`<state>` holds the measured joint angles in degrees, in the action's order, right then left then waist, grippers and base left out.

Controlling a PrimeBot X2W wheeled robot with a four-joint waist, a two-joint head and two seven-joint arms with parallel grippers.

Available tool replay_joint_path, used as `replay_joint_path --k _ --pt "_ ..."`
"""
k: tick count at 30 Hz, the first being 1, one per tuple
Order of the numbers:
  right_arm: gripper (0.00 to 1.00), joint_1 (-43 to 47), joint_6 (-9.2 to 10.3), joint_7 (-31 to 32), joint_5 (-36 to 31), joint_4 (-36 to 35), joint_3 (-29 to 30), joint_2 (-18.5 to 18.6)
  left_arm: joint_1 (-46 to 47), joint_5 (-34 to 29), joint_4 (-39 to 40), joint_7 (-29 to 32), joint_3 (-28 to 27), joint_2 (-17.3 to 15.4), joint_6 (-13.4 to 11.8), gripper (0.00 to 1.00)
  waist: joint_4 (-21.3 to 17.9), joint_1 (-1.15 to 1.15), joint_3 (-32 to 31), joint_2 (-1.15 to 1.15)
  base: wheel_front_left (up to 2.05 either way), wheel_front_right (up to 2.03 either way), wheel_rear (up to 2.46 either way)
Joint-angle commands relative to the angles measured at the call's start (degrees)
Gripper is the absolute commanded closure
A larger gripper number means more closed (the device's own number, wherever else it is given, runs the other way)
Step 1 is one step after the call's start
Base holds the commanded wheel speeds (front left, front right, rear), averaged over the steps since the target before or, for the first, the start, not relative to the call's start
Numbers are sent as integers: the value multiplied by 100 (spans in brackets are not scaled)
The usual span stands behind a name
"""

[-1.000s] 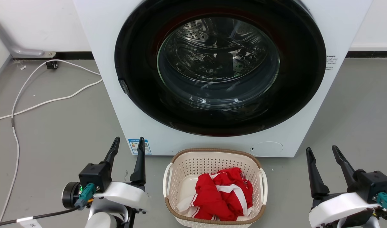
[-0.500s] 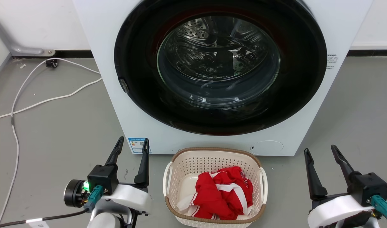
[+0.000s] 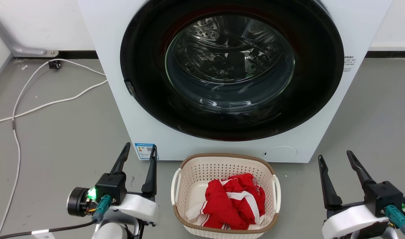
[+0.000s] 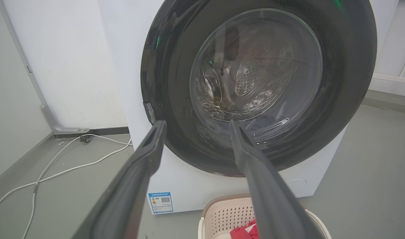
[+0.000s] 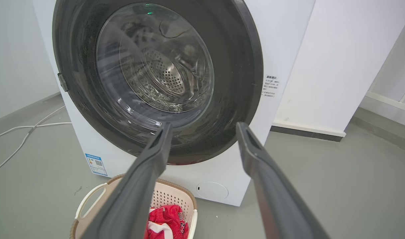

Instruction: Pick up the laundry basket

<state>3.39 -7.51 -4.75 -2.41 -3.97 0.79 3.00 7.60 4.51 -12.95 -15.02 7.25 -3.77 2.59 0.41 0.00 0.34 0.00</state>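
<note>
The laundry basket (image 3: 219, 170) is cream perforated plastic with a brown rim and white side handles. It sits on the floor against the washer's front and holds a red and white garment (image 3: 234, 202). My left gripper (image 3: 140, 146) hovers open to the basket's left, apart from it, fingers pointing at the washer. On the basket's right, farther off, my right gripper (image 3: 334, 154) is also open. In the left wrist view the open left gripper (image 4: 197, 122) frames the washer door, with the basket (image 4: 227, 212) at the bottom edge. The right gripper (image 5: 205, 125) is open to the right of the basket (image 5: 170, 196).
A white front-load washing machine (image 3: 109, 66) with a dark round glass door (image 3: 229, 63) stands right behind the basket. White cables (image 3: 39, 105) trail over the grey floor at the left. A white wall (image 5: 338, 59) rises to the washer's right.
My left gripper has edged right, closer to the basket's left handle. The right gripper has turned slightly. The basket has stayed put and the head view has shifted a little.
</note>
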Motion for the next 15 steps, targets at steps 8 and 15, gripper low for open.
replay_joint_path --k 8,15 --pt "0 -34 4 -33 16 31 28 -23 70 43 -32 -20 -40 -8 -15 0 -48 0 14 0 0 0 0" --pt "0 -74 4 -43 52 48 35 -23 77 50 -24 -19 -50 -8 -29 0 -61 0 55 0 0 0 0"
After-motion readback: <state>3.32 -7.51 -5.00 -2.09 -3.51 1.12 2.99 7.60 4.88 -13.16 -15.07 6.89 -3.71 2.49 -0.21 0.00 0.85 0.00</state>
